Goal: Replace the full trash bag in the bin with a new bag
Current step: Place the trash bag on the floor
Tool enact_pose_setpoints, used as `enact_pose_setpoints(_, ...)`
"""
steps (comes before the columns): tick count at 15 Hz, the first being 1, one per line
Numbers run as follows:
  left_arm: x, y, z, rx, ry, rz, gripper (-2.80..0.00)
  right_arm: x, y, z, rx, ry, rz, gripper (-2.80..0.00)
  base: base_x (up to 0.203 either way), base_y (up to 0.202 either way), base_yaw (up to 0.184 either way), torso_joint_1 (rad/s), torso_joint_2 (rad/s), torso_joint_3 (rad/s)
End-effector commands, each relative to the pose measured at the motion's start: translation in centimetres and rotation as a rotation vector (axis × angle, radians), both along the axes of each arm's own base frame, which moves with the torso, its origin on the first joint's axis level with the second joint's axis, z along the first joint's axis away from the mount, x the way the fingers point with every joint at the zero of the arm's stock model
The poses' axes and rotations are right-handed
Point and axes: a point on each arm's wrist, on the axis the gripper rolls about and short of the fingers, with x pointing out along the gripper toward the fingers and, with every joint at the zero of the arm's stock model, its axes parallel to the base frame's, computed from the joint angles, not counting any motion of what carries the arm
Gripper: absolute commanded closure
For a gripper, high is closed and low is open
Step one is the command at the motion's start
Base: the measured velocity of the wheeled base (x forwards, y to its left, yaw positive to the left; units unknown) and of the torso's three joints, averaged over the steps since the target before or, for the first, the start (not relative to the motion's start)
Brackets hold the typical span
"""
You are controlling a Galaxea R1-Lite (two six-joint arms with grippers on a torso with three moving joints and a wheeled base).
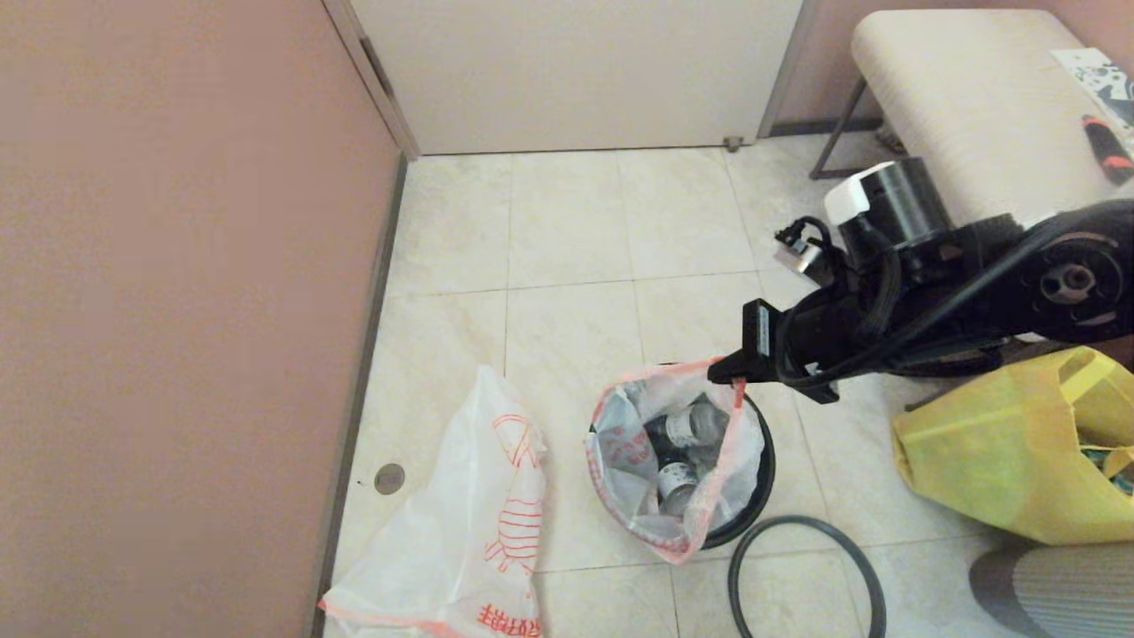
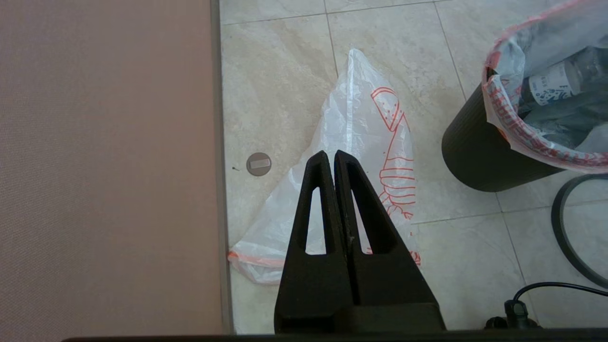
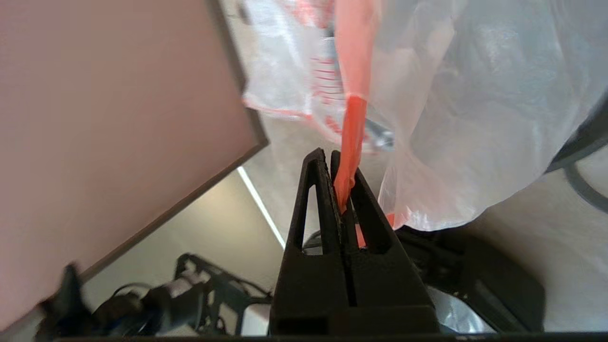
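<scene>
The black bin (image 1: 764, 470) stands on the tiled floor with the full bag (image 1: 620, 443) of bottles still inside it. My right gripper (image 1: 722, 372) is shut on that bag's orange hem (image 3: 352, 137) at the far rim and holds it pulled up. The full bag's white film (image 3: 475, 118) hangs beside the fingers. The new bag (image 1: 461, 532) lies flat and limp on the floor left of the bin. My left gripper (image 2: 330, 154) hangs above the new bag (image 2: 361, 118), shut with nothing in it, and does not show in the head view. The bin (image 2: 475, 152) stands to one side of it.
The grey rim ring (image 1: 802, 576) lies on the floor by the bin's near right side. A yellow bag (image 1: 1001, 443) sits to the right, and a padded bench (image 1: 957, 89) stands at the back right. A pink wall (image 1: 177, 310) runs along the left, with a floor drain (image 1: 389, 478) beside it.
</scene>
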Motion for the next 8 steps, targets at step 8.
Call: enact_pose_setpoints(8,0.0,0.0,-0.1,0.0,0.004,-0.001,0.0,-8.7,-2.1,14.2,0.226,-0.426,0.079,0.0,0.0,0.0,0.0,0.0,0.0,0.0)
